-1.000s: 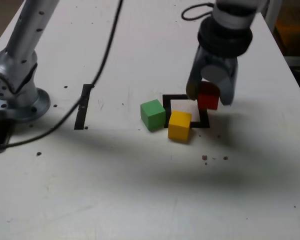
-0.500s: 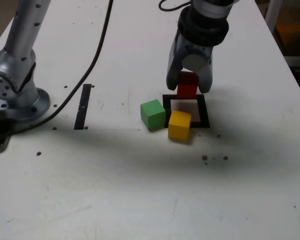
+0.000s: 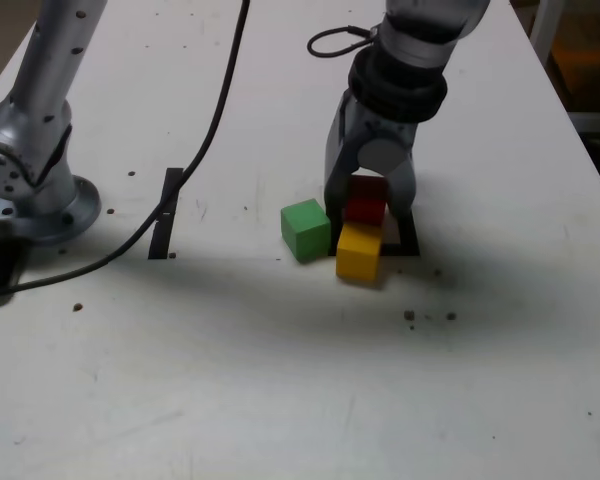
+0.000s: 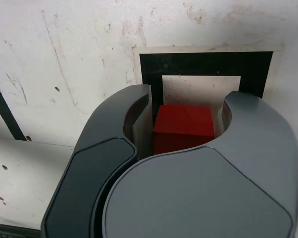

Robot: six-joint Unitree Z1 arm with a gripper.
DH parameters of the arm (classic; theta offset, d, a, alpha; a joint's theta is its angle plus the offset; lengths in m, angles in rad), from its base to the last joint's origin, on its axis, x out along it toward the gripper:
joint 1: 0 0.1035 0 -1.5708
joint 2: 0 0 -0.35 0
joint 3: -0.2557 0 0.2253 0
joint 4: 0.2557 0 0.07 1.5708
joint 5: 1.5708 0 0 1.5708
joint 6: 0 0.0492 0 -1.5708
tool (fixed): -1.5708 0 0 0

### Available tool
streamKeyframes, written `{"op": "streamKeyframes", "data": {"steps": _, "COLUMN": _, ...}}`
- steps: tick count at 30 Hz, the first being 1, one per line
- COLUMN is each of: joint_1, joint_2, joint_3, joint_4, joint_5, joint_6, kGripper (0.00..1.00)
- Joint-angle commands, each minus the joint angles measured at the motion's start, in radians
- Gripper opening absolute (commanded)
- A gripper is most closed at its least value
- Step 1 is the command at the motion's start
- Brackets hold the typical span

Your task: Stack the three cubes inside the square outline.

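Nearest in the exterior view, the yellow cube [image 3: 358, 252] is seen on the white table [image 3: 280, 370], overlapping the near edge of the square outline [image 3: 410, 240]. Just beside it, toward the exterior view's left, the green cube [image 3: 306, 229] is set on the bare table, outside the tape. Right behind the yellow cube the red cube [image 3: 366, 199] is gripped between the two grey jaws of the gripper [image 3: 368, 205], which are clamped on its sides. In the wrist view the red cube [image 4: 183, 128] is seen pinched between the jaws of the gripper [image 4: 185, 130], over the white centre of the square outline [image 4: 203, 64]; whether it touches the surface cannot be told. Farther toward the exterior view's left, a straight black tape strip [image 3: 167, 213] is laid on the table, crossed by a black cable [image 3: 205, 140]. At the far left edge the arm's grey base [image 3: 30, 190] is planted.
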Motion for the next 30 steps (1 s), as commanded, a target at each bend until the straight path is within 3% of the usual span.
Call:
{"op": "streamKeyframes", "data": {"steps": 1, "joint_1": 0.001, "joint_2": 0.002, "joint_3": 0.011, "joint_4": -0.005, "joint_5": -0.005, "joint_6": -0.001, "kGripper": 0.24}}
{"op": "streamKeyframes", "data": {"steps": 19, "joint_1": -0.001, "joint_2": 0.002, "joint_3": 0.037, "joint_4": -0.050, "joint_5": -0.027, "joint_6": -0.001, "kGripper": 0.25}}
{"op": "streamKeyframes", "data": {"steps": 30, "joint_1": -0.001, "joint_2": 0.004, "joint_3": 0.046, "joint_4": -0.063, "joint_5": -0.017, "joint_6": 0.011, "kGripper": 0.29}}
